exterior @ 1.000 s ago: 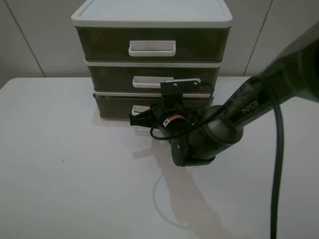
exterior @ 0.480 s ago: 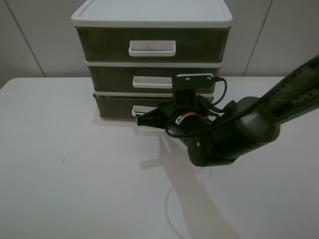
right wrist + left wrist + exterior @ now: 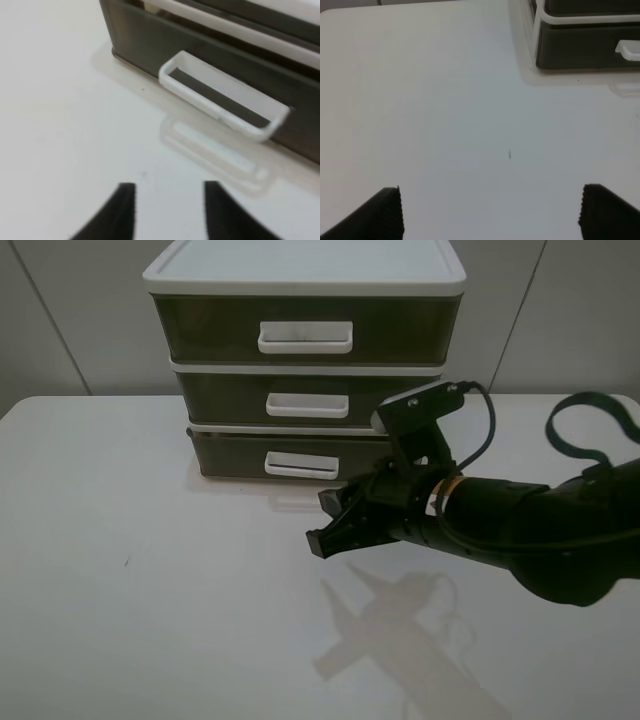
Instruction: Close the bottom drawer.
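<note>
The bottom drawer (image 3: 230,453) is the lowest smoky-brown tier of the three-drawer unit (image 3: 305,270). Its small white loop handle (image 3: 301,465) faces me, and its front looks about level with the tiers above. My right gripper (image 3: 320,523) hovers above the table in front of the handle and to its right, apart from it, jaws slightly open and empty. The right wrist view shows the drawer (image 3: 150,35), its handle (image 3: 220,112) and my right gripper (image 3: 167,212). My left gripper (image 3: 492,215) is wide open and empty, far from the drawer (image 3: 580,50); it is out of the exterior high view.
The white table (image 3: 150,590) carries the drawer unit at its back edge against a grey wall. The right arm's black cable (image 3: 590,410) loops above the table at the right.
My right gripper has drawn back from the bottom drawer's handle, moving toward the front and right. The handle, hidden by the gripper before, now shows whole.
</note>
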Controlling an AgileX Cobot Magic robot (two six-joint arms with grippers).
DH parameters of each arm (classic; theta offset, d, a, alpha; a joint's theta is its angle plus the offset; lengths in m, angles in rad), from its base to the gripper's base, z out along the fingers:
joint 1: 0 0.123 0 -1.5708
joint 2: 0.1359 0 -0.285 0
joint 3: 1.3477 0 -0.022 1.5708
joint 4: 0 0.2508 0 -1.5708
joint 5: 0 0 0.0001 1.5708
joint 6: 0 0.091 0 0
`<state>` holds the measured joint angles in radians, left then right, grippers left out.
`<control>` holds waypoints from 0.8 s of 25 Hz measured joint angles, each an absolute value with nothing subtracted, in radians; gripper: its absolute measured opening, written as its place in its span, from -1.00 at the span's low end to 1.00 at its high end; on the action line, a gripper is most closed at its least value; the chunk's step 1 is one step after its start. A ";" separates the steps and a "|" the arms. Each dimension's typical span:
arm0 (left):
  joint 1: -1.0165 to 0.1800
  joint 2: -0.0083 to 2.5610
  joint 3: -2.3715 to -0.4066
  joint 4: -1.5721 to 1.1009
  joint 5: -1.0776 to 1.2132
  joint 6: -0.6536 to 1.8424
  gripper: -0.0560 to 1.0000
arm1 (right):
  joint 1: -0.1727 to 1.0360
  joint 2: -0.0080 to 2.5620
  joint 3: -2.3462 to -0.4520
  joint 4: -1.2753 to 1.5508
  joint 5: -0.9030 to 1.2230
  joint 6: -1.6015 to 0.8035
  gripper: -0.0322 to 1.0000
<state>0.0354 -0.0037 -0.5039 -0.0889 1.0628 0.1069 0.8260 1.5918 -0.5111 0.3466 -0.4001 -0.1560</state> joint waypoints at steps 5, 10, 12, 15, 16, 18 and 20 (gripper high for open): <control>0.035 -0.004 -0.504 -0.089 1.063 0.107 0.47 | 0.721 1.388 -0.459 0.362 -0.214 -0.156 0.52; 0.035 -0.004 -0.504 -0.089 1.063 0.107 0.47 | 0.568 1.180 -0.451 0.364 0.000 -0.156 0.65; 0.035 -0.004 -0.504 -0.089 1.063 0.107 0.47 | 0.487 1.089 -0.451 0.364 0.081 -0.156 0.65; 0.035 -0.004 -0.504 -0.089 1.063 0.107 0.47 | 0.364 0.948 -0.451 0.363 0.196 -0.156 0.65; 0.035 -0.004 -0.504 -0.089 1.063 0.107 0.47 | 0.323 0.904 -0.451 0.362 0.228 -0.156 0.65; 0.035 -0.004 -0.504 -0.089 1.063 0.107 0.47 | 0.251 0.791 -0.454 0.343 0.318 -0.156 0.65; 0.035 -0.004 -0.504 -0.089 1.063 0.107 0.47 | 0.188 0.686 -0.474 0.313 0.412 -0.156 0.65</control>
<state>0.0354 -0.0037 -0.5039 -0.0889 1.0628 0.1069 0.1884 0.6859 -0.4745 0.3134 0.4123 -0.1560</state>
